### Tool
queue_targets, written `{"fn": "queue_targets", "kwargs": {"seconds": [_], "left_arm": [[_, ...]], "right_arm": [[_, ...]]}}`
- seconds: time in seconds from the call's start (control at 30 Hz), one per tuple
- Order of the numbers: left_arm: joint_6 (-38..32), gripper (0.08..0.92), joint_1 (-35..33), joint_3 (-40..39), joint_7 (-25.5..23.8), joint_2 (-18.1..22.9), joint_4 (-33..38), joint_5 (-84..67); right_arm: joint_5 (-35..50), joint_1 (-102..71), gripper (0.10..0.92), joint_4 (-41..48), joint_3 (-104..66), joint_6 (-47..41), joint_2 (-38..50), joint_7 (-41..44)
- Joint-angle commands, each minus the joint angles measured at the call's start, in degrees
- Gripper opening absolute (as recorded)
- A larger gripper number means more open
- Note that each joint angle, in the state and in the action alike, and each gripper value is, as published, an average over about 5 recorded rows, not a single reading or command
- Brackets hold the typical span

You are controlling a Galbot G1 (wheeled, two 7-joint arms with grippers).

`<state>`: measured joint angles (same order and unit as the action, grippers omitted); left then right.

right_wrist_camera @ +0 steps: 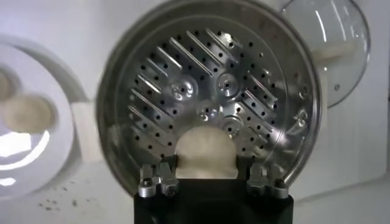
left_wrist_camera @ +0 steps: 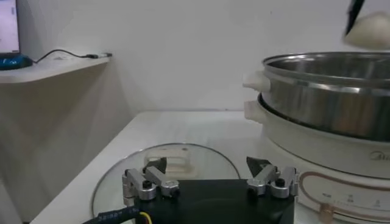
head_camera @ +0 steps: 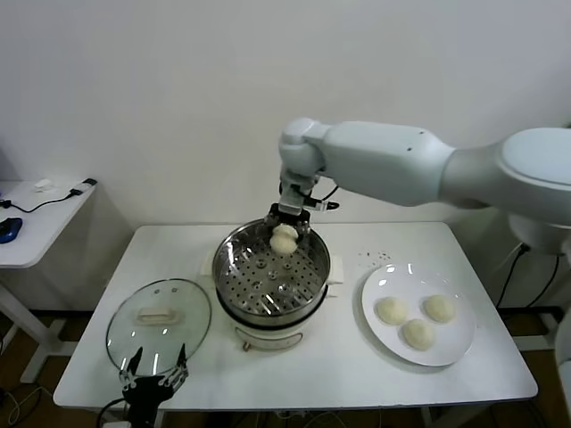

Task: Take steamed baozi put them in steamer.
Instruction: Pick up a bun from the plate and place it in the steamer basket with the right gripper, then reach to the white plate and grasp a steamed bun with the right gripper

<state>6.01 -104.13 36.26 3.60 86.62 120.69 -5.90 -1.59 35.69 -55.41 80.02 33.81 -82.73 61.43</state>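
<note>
Head view has the steamer point(head_camera: 272, 283) mid-table, glass lid point(head_camera: 159, 325) to its left, white plate point(head_camera: 417, 314) with three baozi point(head_camera: 417, 333) on the right. Right gripper point(head_camera: 287, 234) hangs over the steamer's far rim, clamped on one steamed bun point(head_camera: 284, 239). Left gripper point(head_camera: 155, 378) sits at the near-left edge by the lid, fingers spread wide.

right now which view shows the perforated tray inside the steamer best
The right wrist view: it looks straight down into the steamer, so the perforated tray shows nearly whole, with the held baozi covering only one edge. The head view shows the tray at a slant. The left wrist view shows only the steamer's outer wall.
</note>
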Motion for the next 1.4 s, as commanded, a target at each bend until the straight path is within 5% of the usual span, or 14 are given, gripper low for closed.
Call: {"fn": "queue_targets", "kwargs": {"seconds": [0.03, 0.67, 0.87, 1.0, 1.2, 1.4], "left_arm": [[0.0, 0.823, 0.01, 0.03, 0.17, 0.05, 0.07, -0.35], [-0.03, 0.823, 0.54, -0.57, 0.76, 0.54, -0.63, -0.72], [0.09, 0.823, 0.33, -0.62, 0.89, 0.61, -0.41, -0.59], [0.21, 0.823, -0.05, -0.73, 0.76, 0.7, 0.08, -0.27], [0.6, 0.823, -0.28, -0.99, 0.58, 0.82, 0.75, 0.07], [0.71, 0.823, -0.12, -0.97, 0.59, 0.48, 0.6, 0.01]], "right_arm": [[-10.15, -8.53, 0.645, 14.96, -3.81, 8.01, -8.26, -1.69], [-7.18, -10.84, 0.681, 22.08, -4.5, 10.19, -10.44, -2.11], [2.3, -5.74, 0.809, 17.07, -2.57, 10.52, -8.0, 0.97], [12.15, 1.71, 0.822, 11.81, -0.31, 9.0, -3.71, 4.83], [34.78, 15.26, 0.823, -0.1, 11.87, -6.18, 8.59, 6.99], [40.19, 22.5, 0.822, -11.61, 24.07, -28.01, 26.12, 2.77]]}}
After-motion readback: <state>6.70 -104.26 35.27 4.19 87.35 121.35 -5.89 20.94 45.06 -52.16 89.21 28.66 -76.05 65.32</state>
